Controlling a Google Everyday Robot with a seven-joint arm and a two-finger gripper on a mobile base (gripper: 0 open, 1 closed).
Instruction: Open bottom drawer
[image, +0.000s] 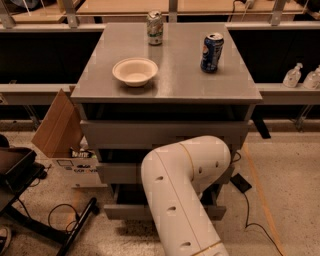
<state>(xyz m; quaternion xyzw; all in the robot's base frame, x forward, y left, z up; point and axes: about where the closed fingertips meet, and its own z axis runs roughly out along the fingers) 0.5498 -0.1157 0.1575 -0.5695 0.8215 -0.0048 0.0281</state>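
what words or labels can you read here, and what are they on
White printed box beside the grey cabinet: dark lettering, too blurred to read.
Blue drink can: markings too blurred to read.
Green and white drink can: same.
Gripper: hidden behind the white robot arm; no text.

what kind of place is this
Probably a lab or office test area: a grey drawer cabinet stands on a speckled floor with workbenches behind, pump bottles sit on a side ledge, and a cardboard box sits beside it. The end effector is not visible; only the white robot arm shows.
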